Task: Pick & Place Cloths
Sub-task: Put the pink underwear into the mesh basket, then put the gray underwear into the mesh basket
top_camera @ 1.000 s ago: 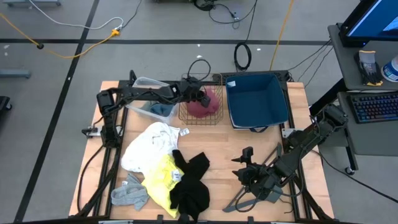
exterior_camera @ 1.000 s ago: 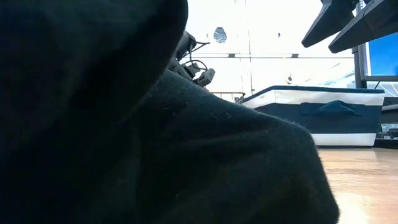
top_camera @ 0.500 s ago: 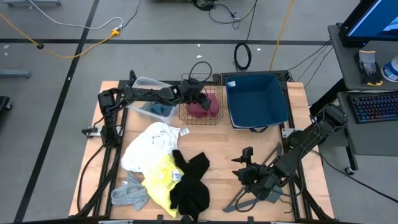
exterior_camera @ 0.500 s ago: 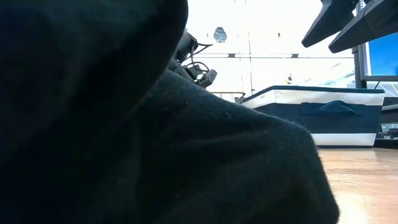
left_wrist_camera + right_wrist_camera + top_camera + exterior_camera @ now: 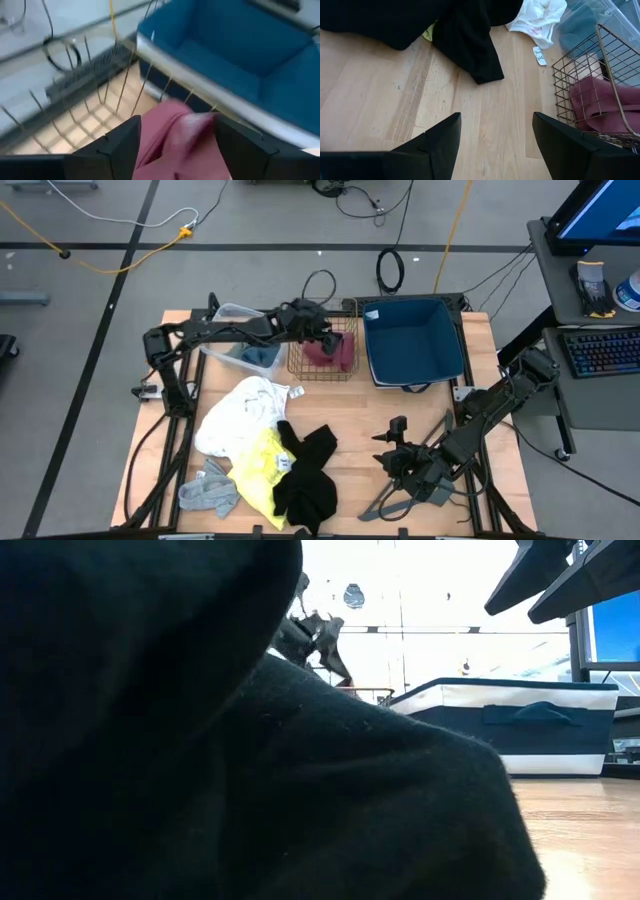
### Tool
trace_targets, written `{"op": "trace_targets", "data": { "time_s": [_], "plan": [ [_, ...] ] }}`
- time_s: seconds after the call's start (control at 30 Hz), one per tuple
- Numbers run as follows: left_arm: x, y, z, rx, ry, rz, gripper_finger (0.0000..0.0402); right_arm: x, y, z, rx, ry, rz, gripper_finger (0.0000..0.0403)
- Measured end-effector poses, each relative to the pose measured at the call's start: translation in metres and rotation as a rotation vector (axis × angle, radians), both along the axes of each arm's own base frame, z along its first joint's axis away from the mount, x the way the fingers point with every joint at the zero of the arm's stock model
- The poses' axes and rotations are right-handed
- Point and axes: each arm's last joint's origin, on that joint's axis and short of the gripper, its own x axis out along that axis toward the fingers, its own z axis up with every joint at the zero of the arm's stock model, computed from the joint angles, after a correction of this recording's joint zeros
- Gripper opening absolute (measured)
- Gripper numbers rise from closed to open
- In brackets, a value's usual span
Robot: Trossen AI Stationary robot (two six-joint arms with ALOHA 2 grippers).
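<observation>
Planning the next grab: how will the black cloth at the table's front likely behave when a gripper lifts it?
The black cloth lies crumpled in soft folds, so it will probably droop limply from one pinch point. It overlaps the yellow cloth, so lifting may drag that along. It looks thin and light, unlikely to slip once pinched.
</observation>
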Motion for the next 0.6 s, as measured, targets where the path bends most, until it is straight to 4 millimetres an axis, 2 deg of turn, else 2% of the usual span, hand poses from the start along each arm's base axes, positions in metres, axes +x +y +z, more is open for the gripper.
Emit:
{"op": "trace_targets", "data": {
  "time_s": [0.37, 0.6],
  "plan": [
    [-0.031, -0.016, 0.053, 0.072, -0.015, -0.026, 0.0269, 0.0, 0.0, 0.0, 0.002, -0.004, 0.003, 0.0238],
    [-0.047, -0.053, 0.077, 0.092, 0.035, -0.128, 0.0269, 0.0, 0.0, 0.0, -0.001, -0.003, 0.005, 0.0238]
  ]
}}
